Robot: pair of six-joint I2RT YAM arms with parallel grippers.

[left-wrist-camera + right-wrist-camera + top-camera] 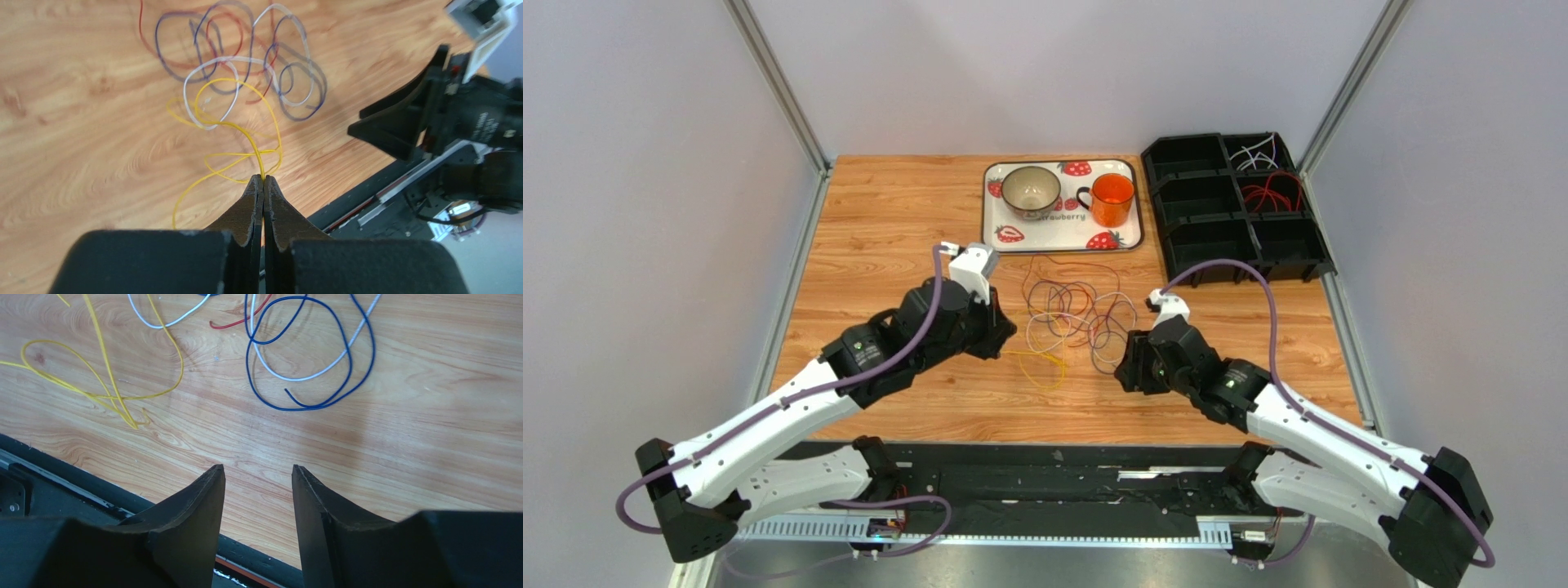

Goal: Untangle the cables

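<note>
The cables (1081, 306) lie as a loose tangle of red, blue, purple and white loops in the middle of the wooden table. A yellow cable (1038, 364) trails out of the tangle's near-left side. My left gripper (1005, 333) is shut on this yellow cable (258, 160), and the strand runs straight into the closed tips (264, 179). My right gripper (1127, 368) hovers open just right of the tangle, low over bare wood (258, 468), with nothing between its fingers. A blue loop (319, 408) and a white strand (294, 378) lie ahead of it, and yellow loops (126, 416) lie to its left.
A strawberry-print tray (1063, 233) at the back carries a bowl (1031, 189) and an orange mug (1113, 196). A black compartment bin (1210, 208) at the back right holds white wires (1257, 154) and red wires (1271, 194). A black rail runs along the table's near edge (1051, 472).
</note>
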